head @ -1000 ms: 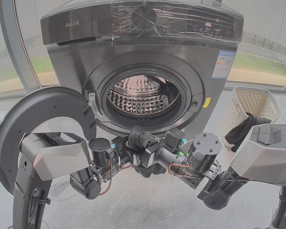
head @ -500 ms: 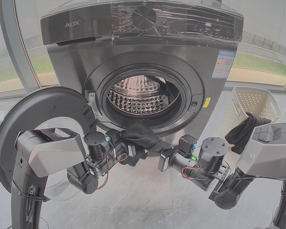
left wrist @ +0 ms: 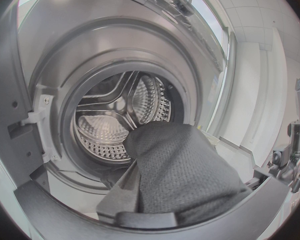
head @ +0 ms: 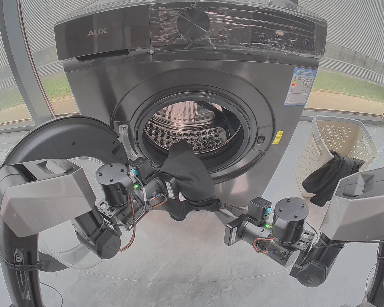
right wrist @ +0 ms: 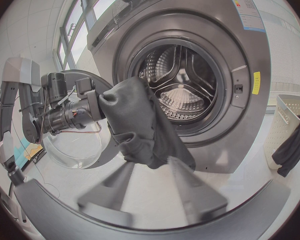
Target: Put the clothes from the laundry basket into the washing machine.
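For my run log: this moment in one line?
left end effector: shut on black cloth garment at steel drum mouth | right end effector: open, empty | cream plastic basket: dark garment draped

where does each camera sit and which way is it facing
Head view: on the robot's head, looking forward and down at the washing machine with its door open; both arms show.
Left wrist view: on the left wrist, facing into the drum; the left gripper shows, shut on a dark garment.
Right wrist view: on the right wrist, facing the machine's front; the open right gripper shows, the left arm beyond.
Shared: both wrist views show drum and garment.
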